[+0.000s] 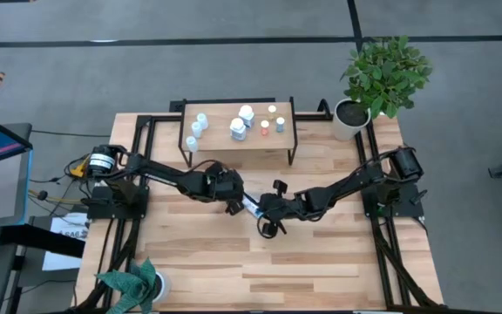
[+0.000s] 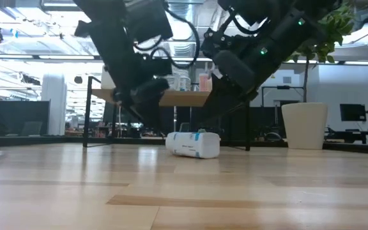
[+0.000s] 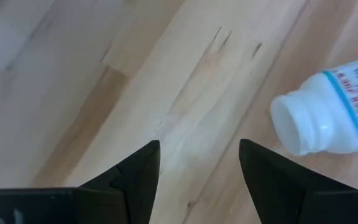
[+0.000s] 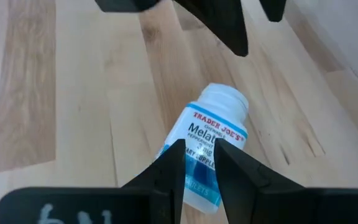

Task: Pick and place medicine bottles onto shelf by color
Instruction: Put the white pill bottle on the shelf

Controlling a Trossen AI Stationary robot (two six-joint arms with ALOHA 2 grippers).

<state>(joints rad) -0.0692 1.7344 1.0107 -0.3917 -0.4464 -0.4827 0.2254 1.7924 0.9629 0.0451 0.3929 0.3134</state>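
Note:
One white medicine bottle with a blue label (image 4: 215, 121) lies on its side on the wooden table, between my two grippers. It also shows in the low view (image 2: 193, 144) and the high view (image 1: 249, 207). My left gripper (image 3: 199, 155) is open and empty, over bare wood just beside the bottle's cap end (image 3: 291, 124). My right gripper (image 4: 199, 149) is nearly shut, with a narrow gap, its fingertips over the bottle's body. The shelf (image 1: 234, 146) stands at the far side. It carries bluish bottles (image 1: 200, 122), white bottles (image 1: 238, 129), a reddish one (image 1: 264, 129) and a yellowish one (image 1: 279, 125). My right gripper's fingertips (image 4: 178, 152) stand over the labelled side of the bottle (image 4: 194, 134), pointing along it toward its cap. Whether they touch it I cannot tell. The bottle lies flat on the table.
A white pot with a green plant (image 1: 351, 118) stands at the table's far right corner. A second plant pot (image 1: 142, 283) stands at the near left corner. Black frame rails run along both sides. Bare wood lies toward the near edge.

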